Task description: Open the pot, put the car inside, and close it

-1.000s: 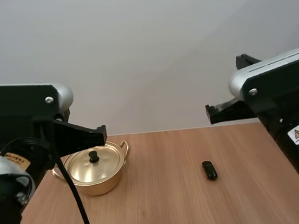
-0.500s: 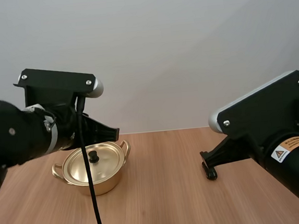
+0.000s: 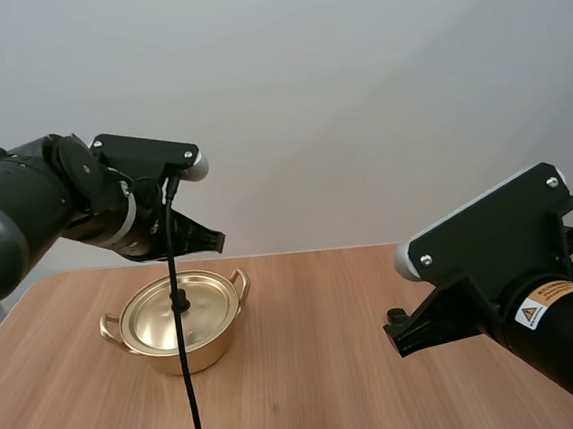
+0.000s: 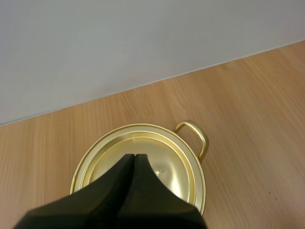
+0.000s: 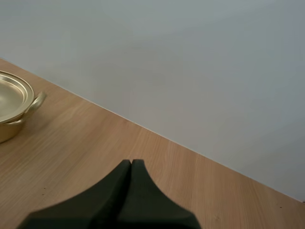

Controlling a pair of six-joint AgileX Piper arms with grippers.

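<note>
gold metal pot (image 3: 206, 347) with two loop handles sits on the wooden table (image 3: 312, 393) toward my left side. its gold lid (image 3: 155, 321) is on, with a small black knob (image 3: 181, 304) at the centre. my left gripper (image 4: 134, 157) hangs above it, fingers clenched together on nothing, tips toward the middle of the lid. the knob hides beneath them, so i judge it lies ahead and below: release, then reach forward and down. my right gripper (image 5: 131, 163), likewise clenched and empty, is well apart from the pot, off to its right. the left arm is clearly the nearer.
</note>
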